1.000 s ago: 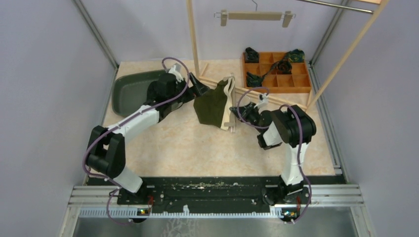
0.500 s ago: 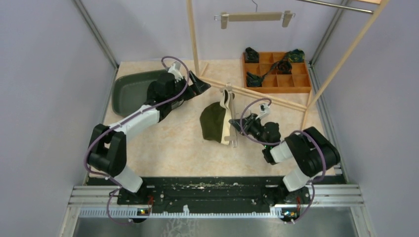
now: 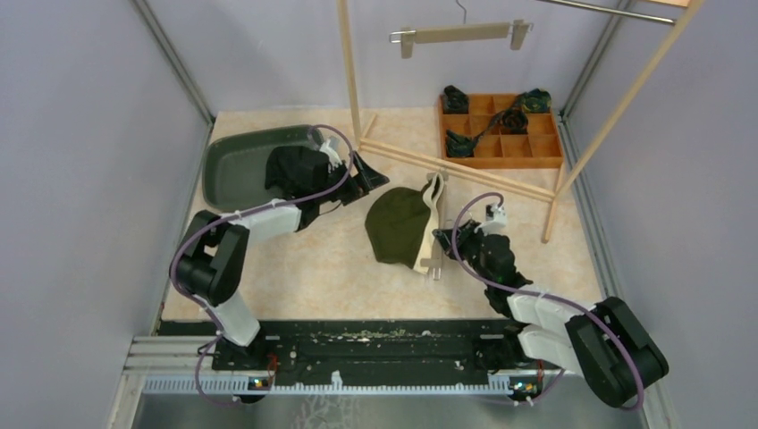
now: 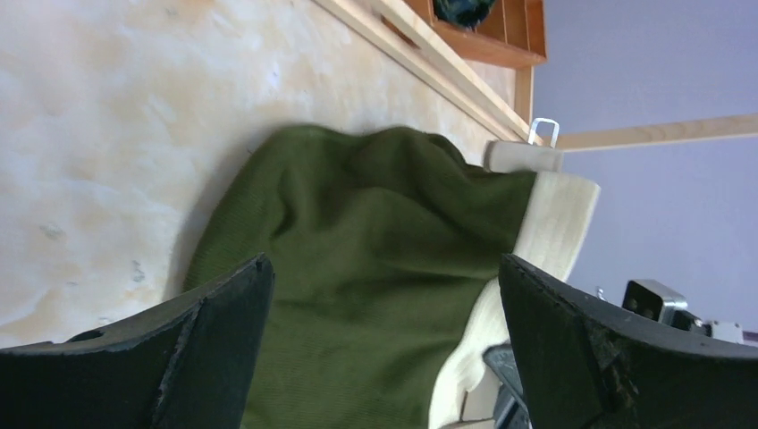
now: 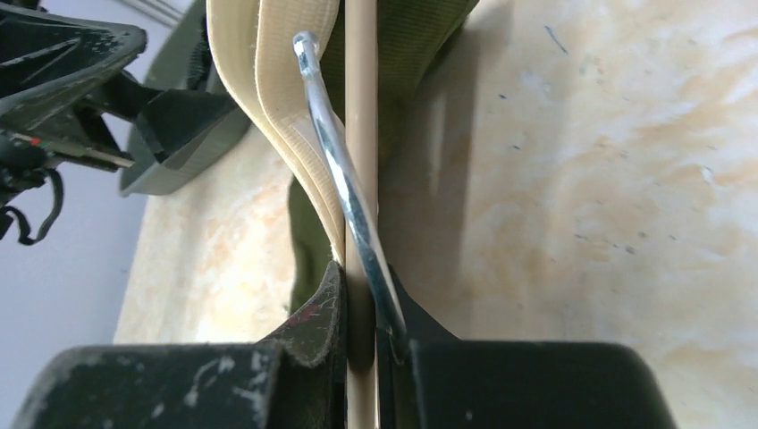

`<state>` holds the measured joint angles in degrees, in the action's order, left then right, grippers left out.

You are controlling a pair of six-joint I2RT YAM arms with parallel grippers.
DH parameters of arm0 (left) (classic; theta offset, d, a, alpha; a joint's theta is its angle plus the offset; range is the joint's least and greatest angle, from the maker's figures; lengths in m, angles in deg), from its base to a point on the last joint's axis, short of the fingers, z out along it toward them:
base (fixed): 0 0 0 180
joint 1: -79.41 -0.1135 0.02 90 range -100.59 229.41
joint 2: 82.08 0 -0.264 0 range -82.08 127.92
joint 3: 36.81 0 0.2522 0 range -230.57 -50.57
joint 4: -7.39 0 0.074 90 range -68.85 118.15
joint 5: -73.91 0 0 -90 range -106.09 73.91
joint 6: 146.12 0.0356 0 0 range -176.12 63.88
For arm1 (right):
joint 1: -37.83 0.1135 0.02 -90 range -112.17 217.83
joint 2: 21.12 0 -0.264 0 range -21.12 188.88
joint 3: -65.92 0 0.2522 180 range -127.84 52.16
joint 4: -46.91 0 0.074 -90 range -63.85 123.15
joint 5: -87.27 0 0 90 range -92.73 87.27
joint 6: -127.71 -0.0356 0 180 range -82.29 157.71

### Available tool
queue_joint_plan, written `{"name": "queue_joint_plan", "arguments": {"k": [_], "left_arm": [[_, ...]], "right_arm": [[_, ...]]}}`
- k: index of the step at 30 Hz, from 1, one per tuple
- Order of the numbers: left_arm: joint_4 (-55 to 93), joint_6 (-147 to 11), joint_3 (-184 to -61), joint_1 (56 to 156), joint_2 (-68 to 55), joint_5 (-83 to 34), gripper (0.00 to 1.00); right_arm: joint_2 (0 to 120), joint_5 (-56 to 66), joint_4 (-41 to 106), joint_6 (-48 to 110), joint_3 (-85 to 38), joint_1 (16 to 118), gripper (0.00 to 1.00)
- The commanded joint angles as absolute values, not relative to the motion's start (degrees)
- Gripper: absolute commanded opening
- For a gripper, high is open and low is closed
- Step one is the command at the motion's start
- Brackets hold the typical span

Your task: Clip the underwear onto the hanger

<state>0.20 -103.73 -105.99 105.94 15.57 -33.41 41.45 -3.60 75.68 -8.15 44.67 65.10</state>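
The olive green underwear (image 3: 398, 223) with a cream waistband (image 3: 431, 207) hangs from a pale wooden clip hanger (image 3: 435, 234) held above the table. My right gripper (image 3: 449, 241) is shut on the hanger's bar (image 5: 360, 161), beside its metal hook (image 5: 344, 188). My left gripper (image 3: 374, 174) is open and empty, just left of the underwear (image 4: 375, 268), with the cloth showing between its fingers (image 4: 219, 349). A second wooden hanger (image 3: 456, 32) hangs on the rail at the back.
A dark green tray (image 3: 231, 165) lies at the back left under my left arm. An orange compartment box (image 3: 499, 130) with dark garments stands at the back right. The wooden rack's base bar (image 3: 447, 165) crosses the table behind the underwear.
My right arm has drawn back toward the near edge, pulling the hanger and underwear right and nearer. My left gripper has moved down a little, staying open.
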Motion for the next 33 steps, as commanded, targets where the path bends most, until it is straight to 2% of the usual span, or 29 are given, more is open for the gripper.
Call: {"name": "queue_joint_plan", "arguments": {"k": [1, 13, 17, 20, 22, 28, 33], "left_arm": [[-9.1, -108.1, -104.9, 108.7, 18.1, -36.3, 0.99], [-13.3, -111.2, -110.5, 115.7, 28.1, -34.7, 0.99], [-13.6, -111.6, -109.7, 115.7, 29.2, -33.8, 0.99], [-13.2, -111.4, -108.2, 115.7, 28.9, -33.0, 0.99], [-12.2, -111.0, -107.3, 115.7, 28.3, -32.1, 0.99], [-9.8, -109.9, -104.6, 115.6, 26.5, -31.2, 0.99], [-8.1, -109.5, -102.8, 115.7, 24.8, -30.3, 0.99]], "right_arm": [[39.6, -7.5, 69.3, -6.4, 43.3, 65.7, 0.0], [38.0, -9.9, 60.8, -6.4, 42.1, 65.7, 0.0], [36.5, -10.5, 57.7, -5.9, 41.6, 65.7, 0.17], [35.6, -10.8, 56.6, -5.7, 41.8, 65.7, 0.49], [34.8, -10.8, 55.9, -5.4, 41.8, 65.7, 0.62], [29.9, -11.0, 52.4, -4.4, 41.9, 65.7, 0.76], [22.8, -11.5, 45.8, -3.4, 40.6, 65.7, 0.77]]}}
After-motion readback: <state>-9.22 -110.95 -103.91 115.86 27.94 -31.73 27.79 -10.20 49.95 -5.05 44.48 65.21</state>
